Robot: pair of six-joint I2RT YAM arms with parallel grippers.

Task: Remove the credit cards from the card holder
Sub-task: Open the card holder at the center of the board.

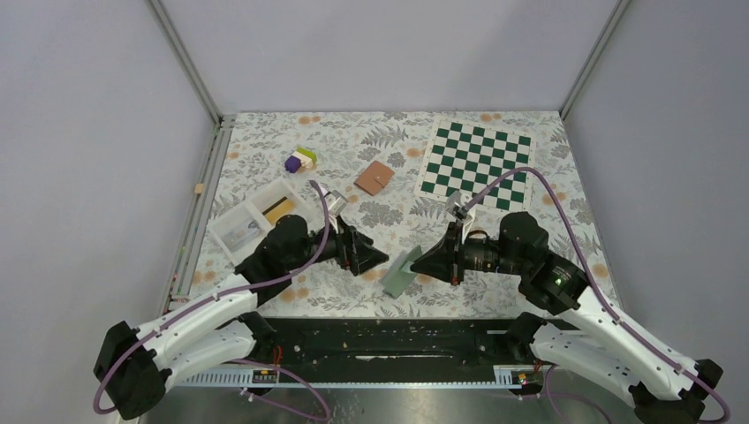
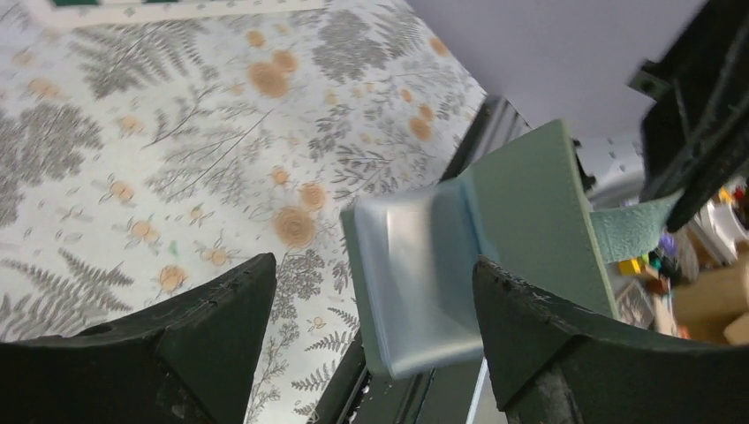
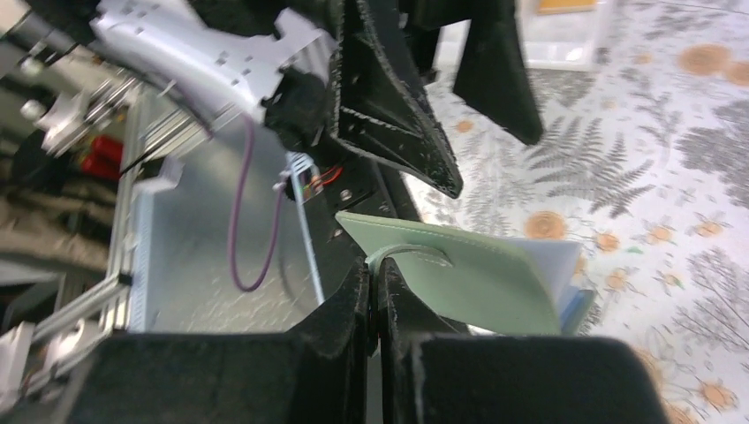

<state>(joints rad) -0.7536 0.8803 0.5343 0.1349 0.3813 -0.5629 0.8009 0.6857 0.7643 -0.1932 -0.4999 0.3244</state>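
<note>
The card holder (image 1: 402, 272) sits near the table's near edge between the 2 arms, its long axis slanting near-left to far-right. The right gripper (image 1: 418, 262) is clamped tight on its strap. The left gripper (image 1: 382, 259) is nearer the pages - jaws spread wide, empty - with a clear sleeve (image 2: 415, 283) just right of it. Blur hides whether credit cards sit inside; 1 yellow-orange card (image 1: 281, 209) lies in the white tray (image 1: 234, 231).

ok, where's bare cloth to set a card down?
Free: centre cloth between the brown wallet, the chessboard and the card holder; also the far-left corner behind the blocks. Crowded: around the card holder and by the white tray.
</note>
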